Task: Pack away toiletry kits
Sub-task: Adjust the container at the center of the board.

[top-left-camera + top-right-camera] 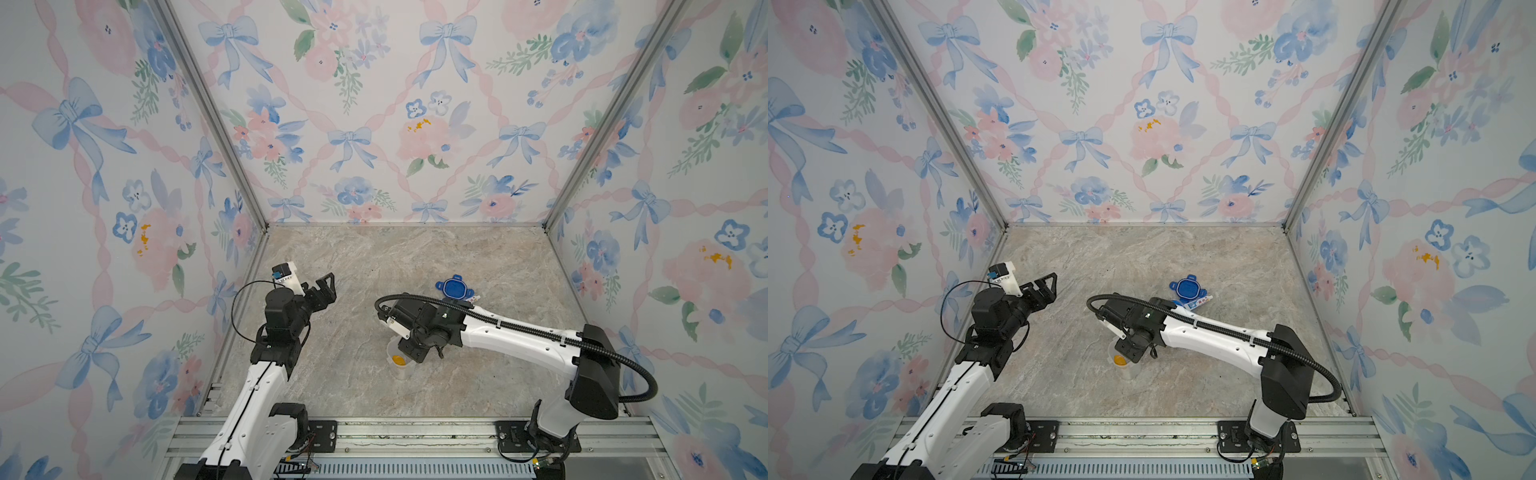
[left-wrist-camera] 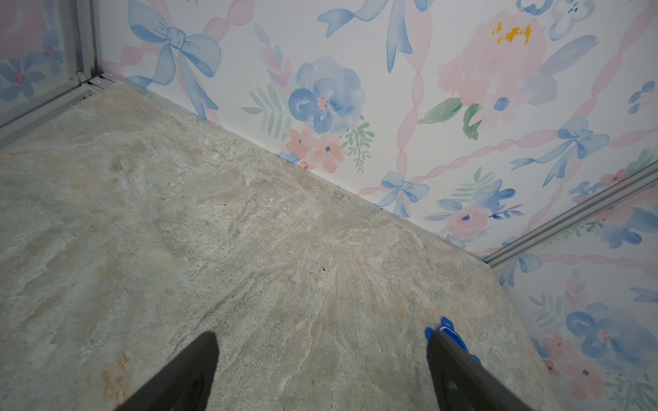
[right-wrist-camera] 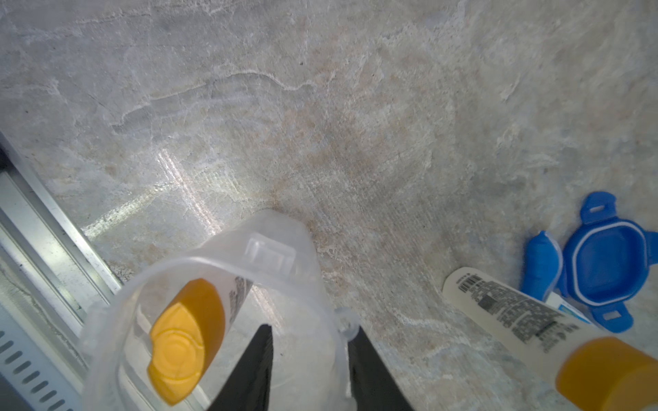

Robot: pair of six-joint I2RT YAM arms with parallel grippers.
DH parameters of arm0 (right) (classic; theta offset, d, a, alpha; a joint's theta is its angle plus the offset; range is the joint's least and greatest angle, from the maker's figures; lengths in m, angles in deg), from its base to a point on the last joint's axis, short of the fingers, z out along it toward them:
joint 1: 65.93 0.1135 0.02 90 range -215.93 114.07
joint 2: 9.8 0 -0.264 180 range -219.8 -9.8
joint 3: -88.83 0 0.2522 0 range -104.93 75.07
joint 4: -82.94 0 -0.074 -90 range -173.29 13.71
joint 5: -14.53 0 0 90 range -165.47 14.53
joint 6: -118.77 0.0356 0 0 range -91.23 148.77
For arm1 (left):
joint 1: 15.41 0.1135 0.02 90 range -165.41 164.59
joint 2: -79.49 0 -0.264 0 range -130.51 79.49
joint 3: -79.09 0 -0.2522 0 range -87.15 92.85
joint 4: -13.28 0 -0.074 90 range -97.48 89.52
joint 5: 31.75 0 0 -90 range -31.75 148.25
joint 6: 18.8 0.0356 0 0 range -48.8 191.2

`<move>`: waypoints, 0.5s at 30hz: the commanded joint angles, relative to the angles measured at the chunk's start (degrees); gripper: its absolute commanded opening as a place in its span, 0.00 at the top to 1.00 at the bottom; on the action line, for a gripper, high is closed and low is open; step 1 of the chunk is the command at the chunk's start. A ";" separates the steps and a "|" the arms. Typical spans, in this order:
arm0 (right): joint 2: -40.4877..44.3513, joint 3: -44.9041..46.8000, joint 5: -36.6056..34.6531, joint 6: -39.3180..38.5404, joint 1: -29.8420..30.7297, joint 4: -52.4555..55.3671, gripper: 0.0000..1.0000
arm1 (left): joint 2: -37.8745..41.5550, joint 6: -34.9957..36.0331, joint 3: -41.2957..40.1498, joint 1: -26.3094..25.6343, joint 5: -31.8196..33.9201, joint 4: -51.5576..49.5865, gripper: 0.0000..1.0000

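Right gripper (image 3: 309, 359) sits at the bottom centre of its wrist view, jaws partly apart. The near wall of the translucent cup (image 3: 285, 249) runs between the fingertips; whether it touches them is hard to say. Inside that cup, lower left of the frame, a white tube with an orange cap (image 3: 185, 341) stands cap-up, its printed body only half readable through the plastic. In a top view the same cup (image 1: 397, 365) is partly covered by the arm's wrist, its rim and the orange cap showing.

Out to the lower right of the wrist view stands a second orange-capped tube (image 3: 516, 313), upright on the stone table (image 3: 320, 106), white body with barcode and black text, its cap cut off by the frame edge. Tucked behind it, a sliver of the blue-printed tube (image 3: 566, 306) peeks out, mostly hidden. Just beyond sits the blue lid (image 3: 605, 263), clip tabs splayed, one side clipped by the frame.

Left gripper (image 2: 320, 366) is spread wide and empty at the bottom of its view, above bare table; a corner of the blue lid shows behind one finger (image 2: 463, 370). In both top views it hangs at centre left, well apart from the tubes.
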 commanded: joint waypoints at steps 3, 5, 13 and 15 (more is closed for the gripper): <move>4.39 -2.51 -3.68 0.20 -0.21 3.62 0.56 | -0.06 1.72 0.49 -0.86 0.36 0.86 0.04; 6.60 -3.42 -4.86 0.56 -0.69 4.99 0.48 | -0.22 2.64 1.17 -1.21 -0.18 0.64 0.02; 15.21 -4.96 -8.67 2.96 -5.96 10.97 0.21 | -4.61 8.55 6.85 -10.68 -0.75 -6.49 0.02; 18.56 0.00 -3.76 3.75 -14.09 8.84 0.15 | -4.12 10.22 7.72 -12.04 -2.16 -9.25 0.02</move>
